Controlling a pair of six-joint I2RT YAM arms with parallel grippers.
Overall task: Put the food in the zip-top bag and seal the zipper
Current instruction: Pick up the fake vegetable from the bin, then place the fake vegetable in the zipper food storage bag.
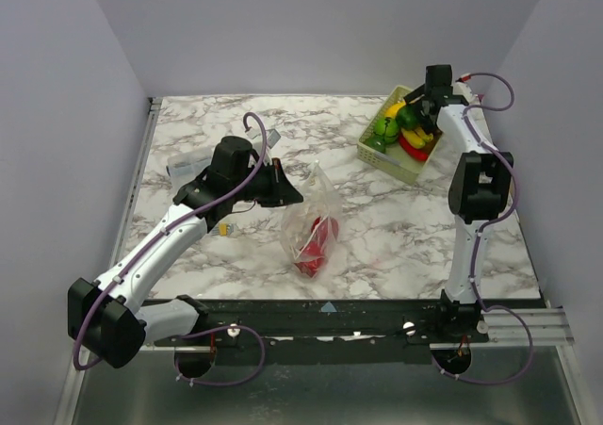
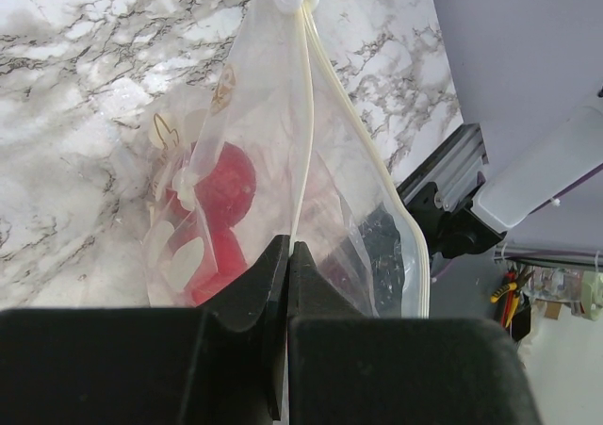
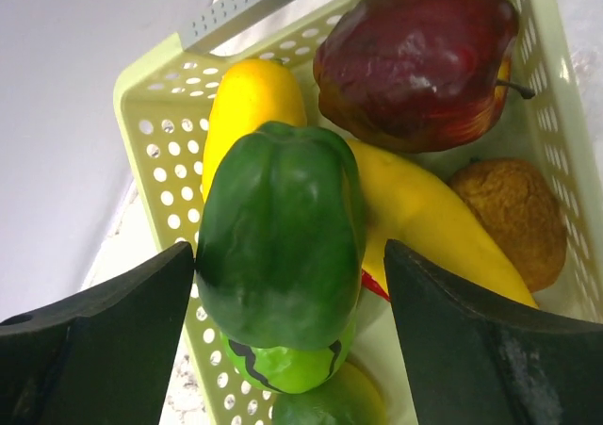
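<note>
The zip-top bag point(image 1: 309, 220) stands up from the marble table point(image 1: 396, 227) with red food point(image 1: 317, 244) inside it. My left gripper point(image 2: 287, 248) is shut on the bag's mouth edge, where the pale zipper point(image 2: 350, 131) runs away from the fingers; in the overhead view this gripper point(image 1: 288, 191) sits at the bag's upper left. Red pieces point(image 2: 224, 187) show through the plastic. My right gripper point(image 3: 290, 255) is open over the basket, one finger on each side of a green pepper point(image 3: 278, 232). The right finger stands clear of it. From above this gripper point(image 1: 415, 114) hangs over the basket.
The pale-green lattice basket point(image 3: 165, 114) at the table's back right holds a dark red apple point(image 3: 415, 62), yellow pieces point(image 3: 419, 208), a brown piece point(image 3: 513, 218) and a light green piece point(image 3: 283, 368). A small yellow item point(image 1: 223, 227) lies beside the left arm.
</note>
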